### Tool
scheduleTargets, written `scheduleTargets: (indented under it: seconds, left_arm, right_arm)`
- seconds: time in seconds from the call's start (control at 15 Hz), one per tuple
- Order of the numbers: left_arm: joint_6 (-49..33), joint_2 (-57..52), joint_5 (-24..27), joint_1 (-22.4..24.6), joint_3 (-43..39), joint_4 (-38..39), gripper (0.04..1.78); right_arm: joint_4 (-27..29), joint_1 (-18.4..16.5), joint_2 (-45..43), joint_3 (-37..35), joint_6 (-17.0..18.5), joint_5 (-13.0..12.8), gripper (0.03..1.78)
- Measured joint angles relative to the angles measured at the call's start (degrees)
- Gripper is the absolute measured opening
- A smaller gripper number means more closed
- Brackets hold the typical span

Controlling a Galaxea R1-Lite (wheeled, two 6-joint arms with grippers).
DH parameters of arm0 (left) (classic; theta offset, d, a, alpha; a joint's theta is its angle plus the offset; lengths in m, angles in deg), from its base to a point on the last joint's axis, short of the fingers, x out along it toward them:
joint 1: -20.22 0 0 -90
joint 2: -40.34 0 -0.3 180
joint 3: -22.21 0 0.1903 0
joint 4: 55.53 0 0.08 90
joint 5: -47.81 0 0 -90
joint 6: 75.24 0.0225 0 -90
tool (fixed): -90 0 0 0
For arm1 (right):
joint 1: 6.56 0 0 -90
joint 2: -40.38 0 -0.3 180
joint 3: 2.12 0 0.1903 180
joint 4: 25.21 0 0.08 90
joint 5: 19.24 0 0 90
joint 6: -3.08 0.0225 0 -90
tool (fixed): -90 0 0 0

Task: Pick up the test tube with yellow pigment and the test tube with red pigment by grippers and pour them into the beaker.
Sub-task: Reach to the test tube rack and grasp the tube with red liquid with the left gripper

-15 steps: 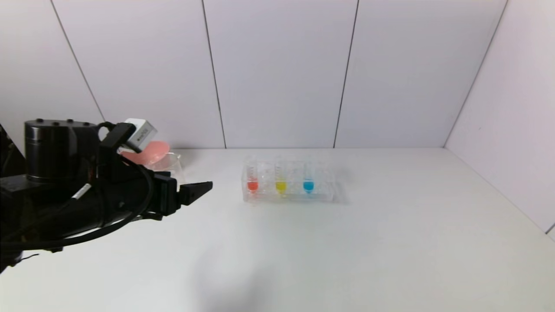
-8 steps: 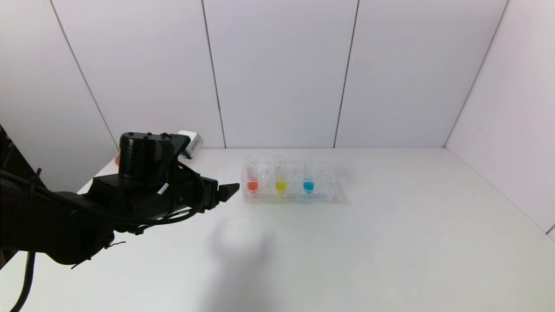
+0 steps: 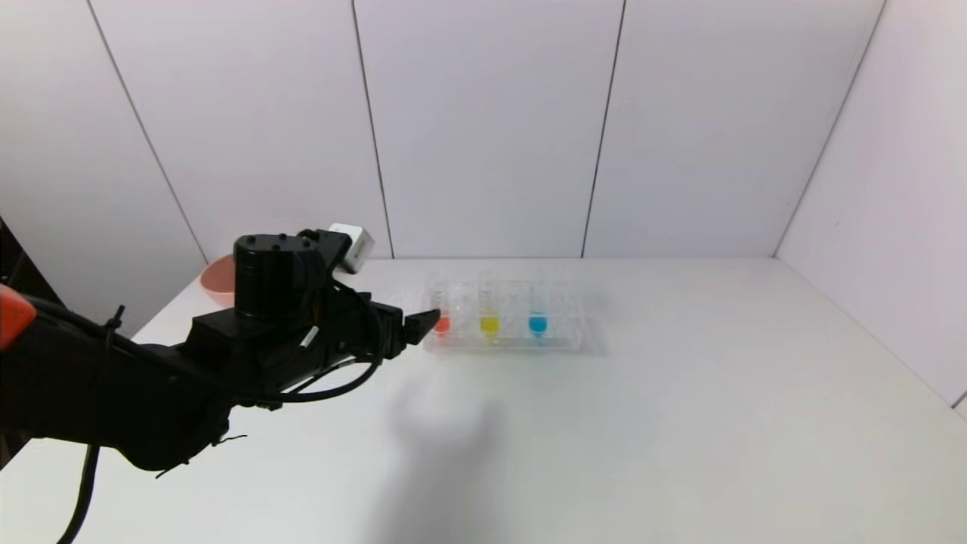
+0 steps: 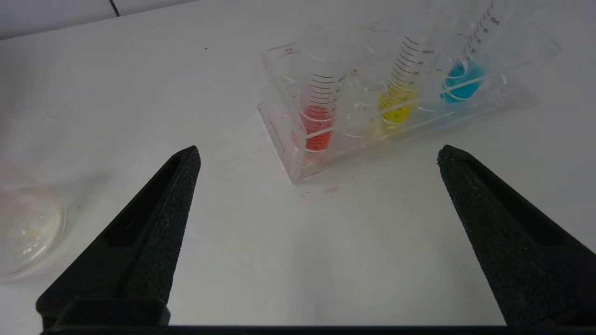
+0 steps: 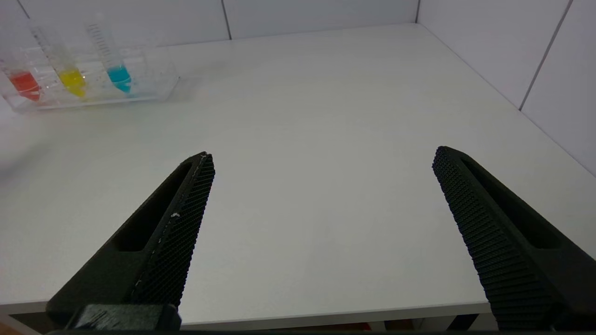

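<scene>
Left hand (image 4: 316, 153), black rough-textured wedge fingers spread wide, released, near slim clear graduated red-pigment tube (image 4: 318, 116) upright in clear plastic rack (image 4: 298, 170); yellow-pigment tube (image 4: 399, 88) beside it.

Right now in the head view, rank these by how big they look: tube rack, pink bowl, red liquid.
1. Tube rack, largest.
2. Pink bowl, though the left gripper's arm hides part.
3. Red liquid, smallest.

White table (image 3: 680, 423) carries rack (image 3: 559, 341), beaker (image 4: 25, 230), bowl (image 3: 215, 278).
</scene>
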Motion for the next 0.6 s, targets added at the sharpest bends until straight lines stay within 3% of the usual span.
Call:
scheduleTargets:
  seconds: [0.2,0.6]
  left_arm:
    - [0.0,2.39,-3.63,-2.77,-0.46,4.96,1.77]
    - [0.27,4.94,-7.13,-5.77,-0.69,5.52,1.77]
  right_arm:
    - [0.0,0.0,0.0,0.0,0.0,0.0,1.71]
    - [0.0,0.0,0.0,0.0,0.0,0.0,1.71]
